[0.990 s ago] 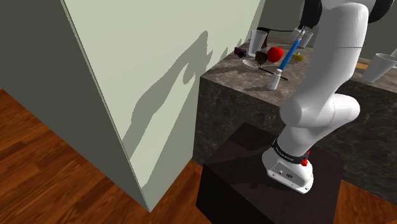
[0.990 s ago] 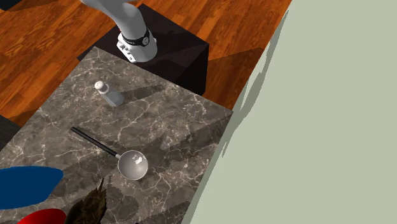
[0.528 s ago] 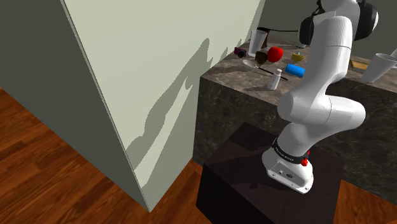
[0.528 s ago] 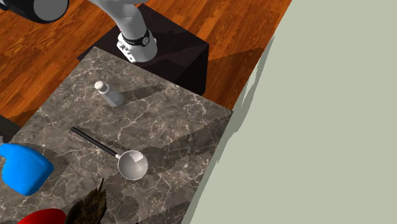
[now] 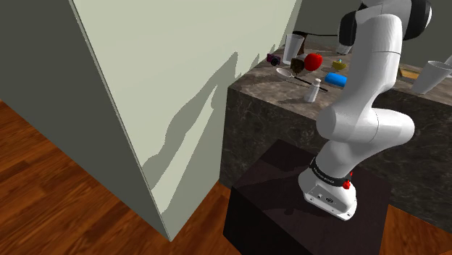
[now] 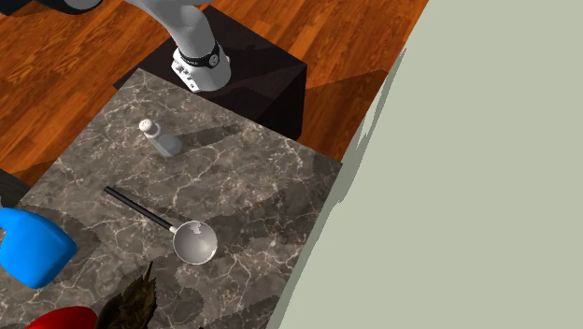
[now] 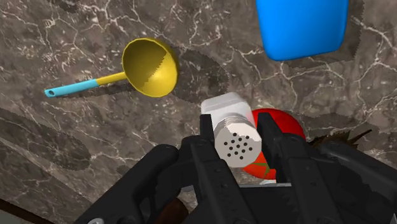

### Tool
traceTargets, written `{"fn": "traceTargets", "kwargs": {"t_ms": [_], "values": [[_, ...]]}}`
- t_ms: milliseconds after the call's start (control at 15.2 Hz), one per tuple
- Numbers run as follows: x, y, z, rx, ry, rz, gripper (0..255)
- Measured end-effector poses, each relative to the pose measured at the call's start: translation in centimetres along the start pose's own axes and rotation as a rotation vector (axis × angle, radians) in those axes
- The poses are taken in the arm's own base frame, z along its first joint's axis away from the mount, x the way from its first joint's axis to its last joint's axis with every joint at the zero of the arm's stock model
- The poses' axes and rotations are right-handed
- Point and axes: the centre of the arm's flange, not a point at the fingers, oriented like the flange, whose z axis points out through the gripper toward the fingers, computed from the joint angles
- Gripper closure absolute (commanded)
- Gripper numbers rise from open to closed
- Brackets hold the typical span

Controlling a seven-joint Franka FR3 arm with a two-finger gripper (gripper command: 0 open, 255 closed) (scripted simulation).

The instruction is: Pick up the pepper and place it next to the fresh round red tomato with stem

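Gripper point(image 7: 236, 137) of yours, jaws clasping the pepper shaker point(image 7: 228, 112), seemingly just above the red tomato point(image 7: 284, 123), yellow ladle point(image 7: 153, 67) nearby.

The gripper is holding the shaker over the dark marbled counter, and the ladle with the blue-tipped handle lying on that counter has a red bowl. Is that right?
Not quite. The ladle with the blue-tipped handle has a yellow bowl, not a red one, as the wrist view shows. The rest stands: the gripper is shut on the shaker over the dark marbled counter.
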Motion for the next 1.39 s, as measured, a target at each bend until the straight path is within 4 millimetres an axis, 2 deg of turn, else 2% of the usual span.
{"fn": "traceTargets", "kwargs": {"t_ms": [1386], "values": [[-1.0, -1.6, 11.1, 0.000, 0.000, 0.000, 255]]}}
